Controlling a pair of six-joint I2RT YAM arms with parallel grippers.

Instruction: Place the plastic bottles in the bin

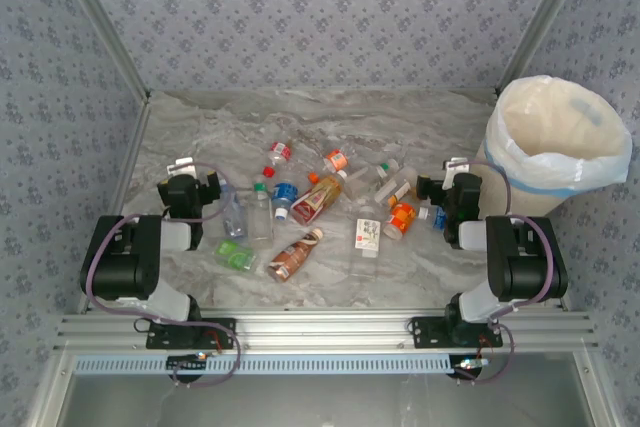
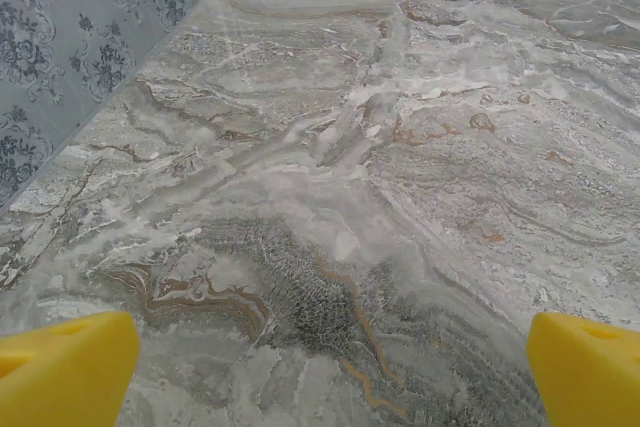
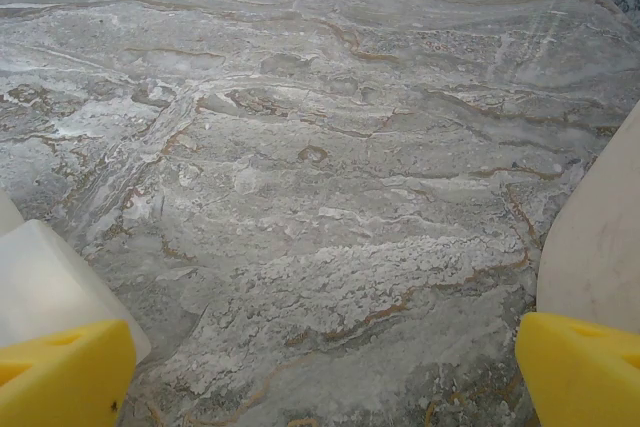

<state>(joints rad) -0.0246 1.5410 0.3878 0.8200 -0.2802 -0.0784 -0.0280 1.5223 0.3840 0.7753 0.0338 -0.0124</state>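
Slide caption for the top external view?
Small clear plastic bottles scattered on a grey marbled table, tall bag-lined bin at right.

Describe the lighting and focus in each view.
Top external: soft, even light, faint shadows; the bin looks nearly blown out. Left wrist: table sharp, yellow fingers blurred. Right wrist: likewise, plus a blurred white object lower left.

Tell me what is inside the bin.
Inside the bin I see its cream-white bag liner and no bottle in the visible part. Its own wall hides the bottom, so I cannot tell what lies there.
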